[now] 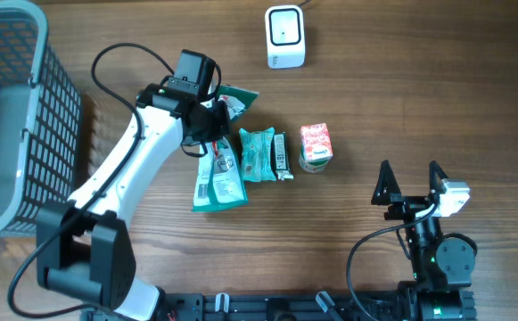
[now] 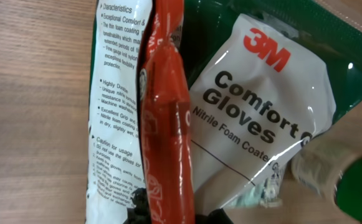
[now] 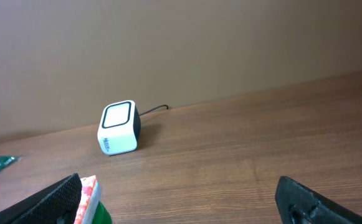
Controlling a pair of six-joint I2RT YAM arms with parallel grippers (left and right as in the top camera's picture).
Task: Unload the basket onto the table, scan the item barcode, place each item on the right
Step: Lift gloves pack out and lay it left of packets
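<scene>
Nearest you, your right gripper (image 1: 409, 169) stood with its jaws wide apart, grasping nothing. Mid-table, your left gripper (image 1: 207, 118) was clenched on the glossy red fold of the green-and-white 3M gloves bag (image 2: 255, 118). Beyond, the white cube-shaped barcode scanner (image 1: 285, 37) sat well apart.

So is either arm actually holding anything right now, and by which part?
The left pincer is shut on the 3M glove pack, pinching the red fold along its middle. The right pincer is open and holds nothing.
</scene>
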